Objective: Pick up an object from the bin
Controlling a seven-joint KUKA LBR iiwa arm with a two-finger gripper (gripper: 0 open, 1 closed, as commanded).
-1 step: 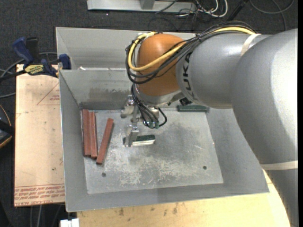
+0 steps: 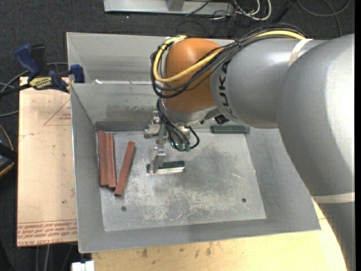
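Fingers down at left end of small dark green bar; open or closed: can't tell; reddish sticks lie well left of bar.

light: bright, overhead | shadows: soft (beneath arm) | glare: mild on bin wall

You have one piece of lettering to read: dark capitals on the grey arm, running up the link just right of the orange cover above the tool. "UK" shows plainly; the letters after it curve out of sight. Nothing in the bin carries legible text.
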